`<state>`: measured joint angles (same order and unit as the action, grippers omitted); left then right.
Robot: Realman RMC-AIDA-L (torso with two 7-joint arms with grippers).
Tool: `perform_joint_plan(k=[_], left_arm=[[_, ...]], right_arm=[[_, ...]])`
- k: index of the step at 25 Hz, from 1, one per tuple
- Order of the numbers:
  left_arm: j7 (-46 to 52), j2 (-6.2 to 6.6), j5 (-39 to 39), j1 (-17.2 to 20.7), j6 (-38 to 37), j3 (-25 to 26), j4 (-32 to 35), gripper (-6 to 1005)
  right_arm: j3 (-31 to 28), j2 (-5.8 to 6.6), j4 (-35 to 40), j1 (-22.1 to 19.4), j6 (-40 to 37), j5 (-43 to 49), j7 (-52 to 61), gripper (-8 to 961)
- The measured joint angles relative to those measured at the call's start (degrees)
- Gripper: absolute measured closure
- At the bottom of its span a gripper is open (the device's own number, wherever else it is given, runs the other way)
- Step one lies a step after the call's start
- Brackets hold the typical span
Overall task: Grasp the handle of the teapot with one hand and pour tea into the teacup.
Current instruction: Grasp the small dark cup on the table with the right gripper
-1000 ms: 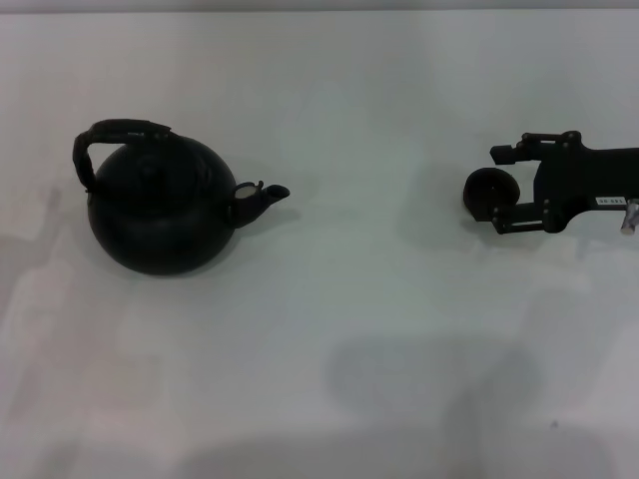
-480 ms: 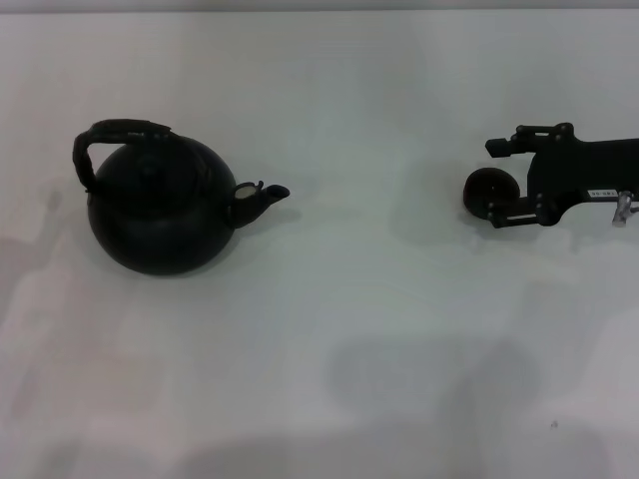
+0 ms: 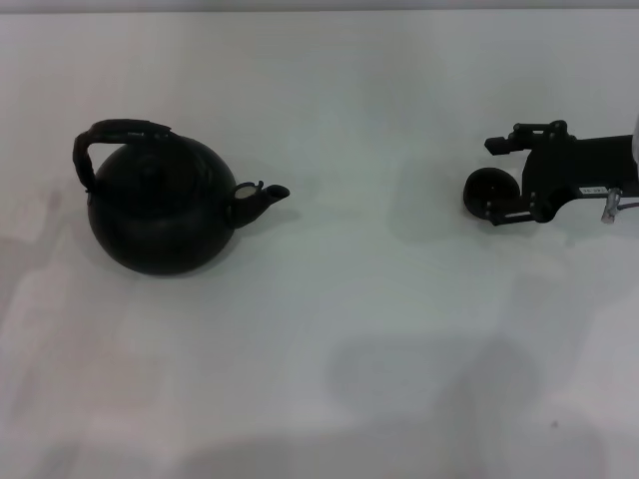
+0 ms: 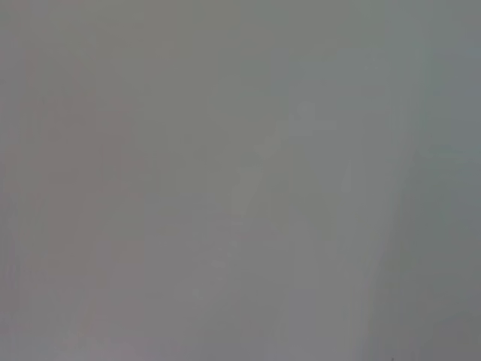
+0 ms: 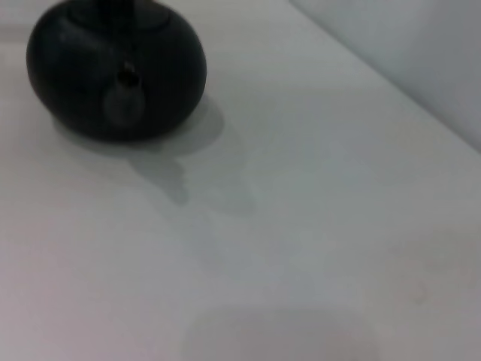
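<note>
The black teapot (image 3: 160, 210) stands at the table's left, its spout (image 3: 262, 198) pointing right and the arched handle (image 3: 115, 135) over its top. In the right wrist view the teapot (image 5: 116, 71) faces me spout-first from far off. The small dark teacup (image 3: 489, 195) rests on the table at the right. My right gripper (image 3: 491, 181) reaches in from the right edge, open, with the teacup between its fingertips and close against the nearer finger (image 3: 511, 214). The left gripper is out of view; its wrist view shows only a blank grey surface.
The white table (image 3: 379, 329) stretches wide between teapot and teacup. Its far edge (image 3: 319, 10) runs along the top of the head view, and a pale wall (image 5: 421, 53) shows behind the table in the right wrist view.
My right gripper has shifted slightly left and toward the far side, still spread around the teacup. Teacup and teapot have stayed in place.
</note>
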<state>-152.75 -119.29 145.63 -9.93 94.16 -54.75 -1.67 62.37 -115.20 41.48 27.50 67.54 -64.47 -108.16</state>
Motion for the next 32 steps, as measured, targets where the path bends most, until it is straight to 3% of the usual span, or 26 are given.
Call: perform_joint_plan(k=[32], left_arm=[[0.1, 0.03, 0.0, -1.06, -0.22, 0.0, -0.08, 152]], right_arm=[[3.17, -0.11, -1.4, 0.82, -3.7, 3.44, 1.25, 122]])
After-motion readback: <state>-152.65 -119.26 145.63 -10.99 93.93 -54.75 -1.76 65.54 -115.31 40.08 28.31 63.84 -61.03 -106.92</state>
